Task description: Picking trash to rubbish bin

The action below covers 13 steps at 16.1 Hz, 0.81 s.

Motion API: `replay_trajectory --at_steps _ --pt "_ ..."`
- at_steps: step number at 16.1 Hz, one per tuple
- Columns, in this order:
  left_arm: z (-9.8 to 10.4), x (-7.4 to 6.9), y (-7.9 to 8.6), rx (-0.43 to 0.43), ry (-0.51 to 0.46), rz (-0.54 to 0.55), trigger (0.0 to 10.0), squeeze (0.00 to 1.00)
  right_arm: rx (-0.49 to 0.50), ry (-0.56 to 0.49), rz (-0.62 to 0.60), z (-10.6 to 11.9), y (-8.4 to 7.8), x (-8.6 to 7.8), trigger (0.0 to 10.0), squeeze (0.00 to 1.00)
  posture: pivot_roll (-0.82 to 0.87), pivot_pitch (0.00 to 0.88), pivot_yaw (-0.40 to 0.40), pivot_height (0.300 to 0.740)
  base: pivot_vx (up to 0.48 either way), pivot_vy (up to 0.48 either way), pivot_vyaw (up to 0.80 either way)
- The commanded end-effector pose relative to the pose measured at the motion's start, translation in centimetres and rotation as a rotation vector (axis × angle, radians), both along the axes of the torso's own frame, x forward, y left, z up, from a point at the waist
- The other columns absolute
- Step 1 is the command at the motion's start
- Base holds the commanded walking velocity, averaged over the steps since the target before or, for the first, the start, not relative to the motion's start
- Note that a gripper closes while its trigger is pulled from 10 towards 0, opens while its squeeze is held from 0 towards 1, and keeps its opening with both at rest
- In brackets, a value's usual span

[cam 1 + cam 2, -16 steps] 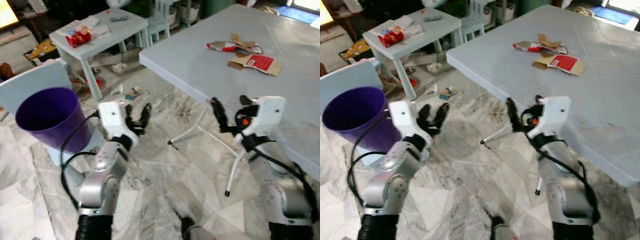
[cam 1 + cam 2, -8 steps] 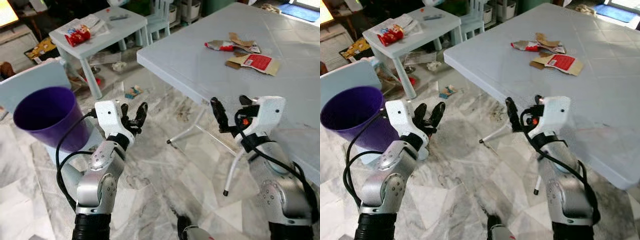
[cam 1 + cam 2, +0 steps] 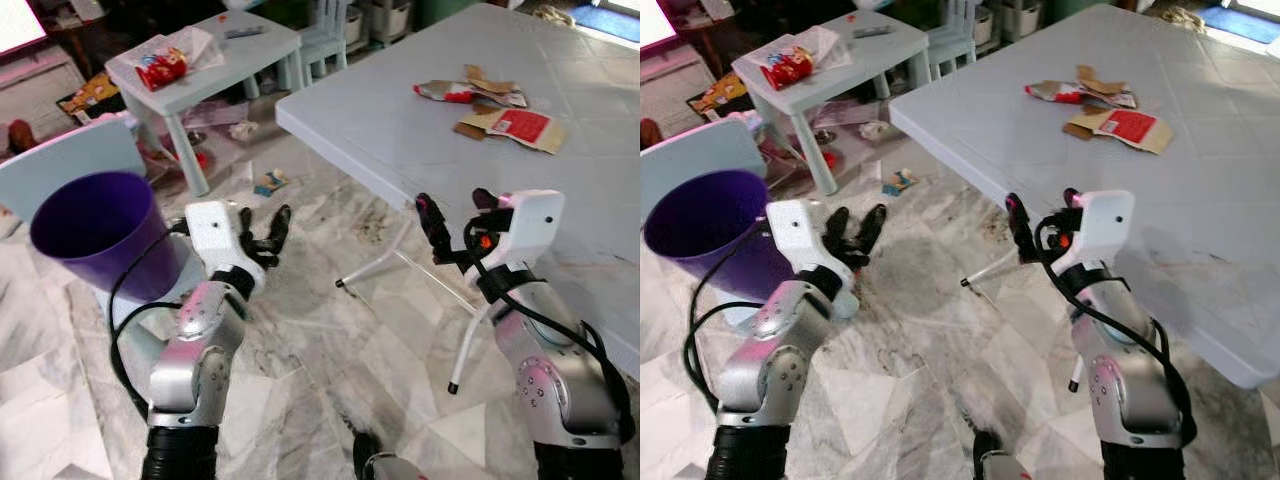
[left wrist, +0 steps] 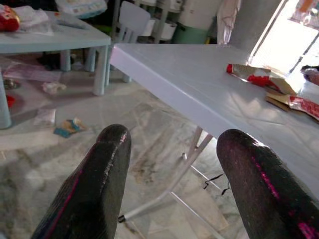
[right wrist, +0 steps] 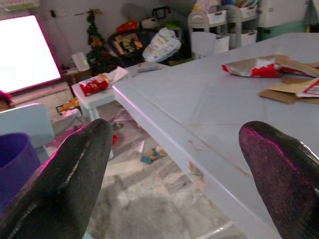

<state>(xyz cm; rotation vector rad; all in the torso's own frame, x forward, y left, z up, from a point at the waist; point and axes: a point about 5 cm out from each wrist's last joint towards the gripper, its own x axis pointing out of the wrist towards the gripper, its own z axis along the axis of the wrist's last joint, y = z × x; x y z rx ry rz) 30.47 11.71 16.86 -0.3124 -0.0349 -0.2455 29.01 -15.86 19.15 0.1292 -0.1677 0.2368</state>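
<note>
Both grippers hover with fingers spread and empty beside the big table: the left gripper over the marble floor off its corner, the right gripper just at its near edge. The trash, torn wrappers and cardboard, lies on the table's far side. The purple bin stands well left of the table.

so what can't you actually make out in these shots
- Purple bin: its inside bottom is hidden by its own wall in the eye views, so its contents are unknown.
- Small scrap on the floor: too small to identify in the eye views.
- Print on the torn red and brown packaging on the big table: too small to read.
- Right claw: one finger is partly hidden behind its wrist housing in the eye views.
</note>
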Motion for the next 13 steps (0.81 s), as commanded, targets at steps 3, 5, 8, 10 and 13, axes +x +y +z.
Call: replay_trajectory --at_steps 3,5,8,10,13 --pt "-0.20 -0.04 -0.05 0.007 0.014 -0.007 10.0 0.00 0.002 -0.010 0.003 0.18 0.19 -0.15 10.0 0.57 -0.06 0.155 0.048 0.740 0.000 0.000 0.00" --pt "-0.18 -0.02 -0.12 0.004 0.016 -0.009 10.0 0.00 -0.004 0.000 0.003 0.11 0.18 -0.16 10.0 0.57 -0.07 0.158 0.046 0.740 0.000 0.000 -0.40" --pt "-0.26 0.02 -0.04 -0.002 0.019 -0.003 10.0 0.00 -0.001 0.005 0.002 0.07 0.14 -0.15 10.0 0.55 -0.07 0.158 0.046 0.740 0.000 0.000 -0.80" --pt "-0.25 0.03 0.02 -0.004 0.020 0.001 10.0 0.00 0.000 0.006 0.002 0.06 0.13 -0.14 10.0 0.55 -0.07 0.158 0.046 0.740 0.000 0.000 0.00" --pt "-0.24 0.05 0.10 -0.001 0.019 0.002 10.0 0.00 0.001 0.008 0.001 0.03 0.16 -0.16 10.0 0.54 -0.07 0.160 0.048 0.740 0.000 0.000 -0.27"
